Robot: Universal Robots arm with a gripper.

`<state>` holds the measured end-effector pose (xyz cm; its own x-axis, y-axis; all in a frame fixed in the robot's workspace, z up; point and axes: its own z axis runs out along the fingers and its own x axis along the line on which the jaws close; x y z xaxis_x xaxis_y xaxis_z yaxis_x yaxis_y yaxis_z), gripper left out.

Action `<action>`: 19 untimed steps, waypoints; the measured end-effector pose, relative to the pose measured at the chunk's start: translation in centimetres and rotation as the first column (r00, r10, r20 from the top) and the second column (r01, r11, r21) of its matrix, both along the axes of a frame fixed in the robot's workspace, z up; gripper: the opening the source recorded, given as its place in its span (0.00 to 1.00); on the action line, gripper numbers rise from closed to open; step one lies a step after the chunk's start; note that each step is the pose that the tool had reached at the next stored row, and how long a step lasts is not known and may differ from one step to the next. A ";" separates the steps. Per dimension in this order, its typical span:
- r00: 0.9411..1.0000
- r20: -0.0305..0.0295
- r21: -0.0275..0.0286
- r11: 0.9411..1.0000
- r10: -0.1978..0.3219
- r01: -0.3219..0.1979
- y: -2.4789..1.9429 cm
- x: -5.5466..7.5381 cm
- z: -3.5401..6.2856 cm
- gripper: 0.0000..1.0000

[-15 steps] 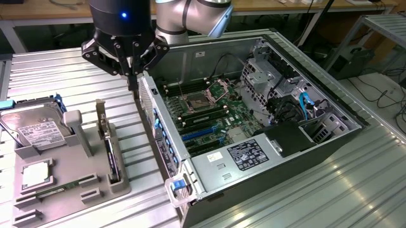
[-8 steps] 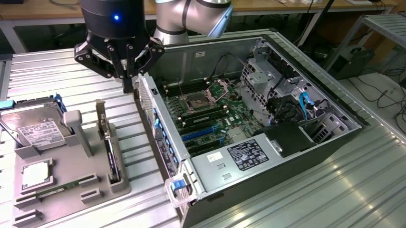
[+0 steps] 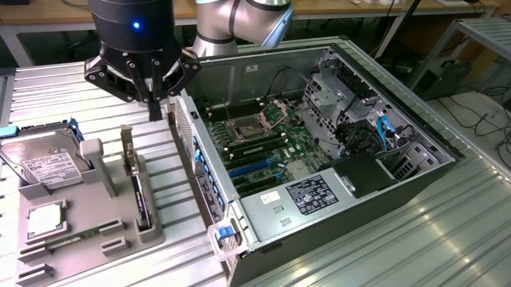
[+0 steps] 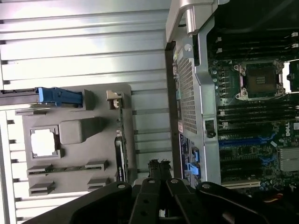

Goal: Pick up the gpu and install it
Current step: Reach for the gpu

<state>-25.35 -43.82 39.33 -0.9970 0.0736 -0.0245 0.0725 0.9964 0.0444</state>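
Grey parts tray (image 3: 84, 206) is holding the gpu (image 3: 140, 191), standing on edge in a slot along the tray's edge nearest the open PC case (image 3: 239, 75). The hand (image 3: 153, 115) is hovering over the ribbed metal surface (image 3: 399, 239) between tray and case, fingers pinched together, gripping nothing.

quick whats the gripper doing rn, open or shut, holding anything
gripper: shut, holding nothing; it hangs in the air near the gpu, which stands in its tray.
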 end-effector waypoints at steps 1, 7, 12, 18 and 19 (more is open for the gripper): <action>1.000 0.000 0.000 1.000 0.000 0.000 -0.06 -0.1 0.00 0.11; 1.000 0.000 0.000 1.000 0.001 -0.001 -0.45 -0.9 0.00 0.11; 1.000 0.000 0.000 1.000 0.001 -0.001 -0.73 -1.5 0.00 0.11; 1.000 0.000 0.000 1.000 0.001 -0.001 -1.09 -2.2 0.00 0.11; 1.000 0.000 0.000 1.000 0.001 -0.001 -1.18 -2.4 0.00 0.11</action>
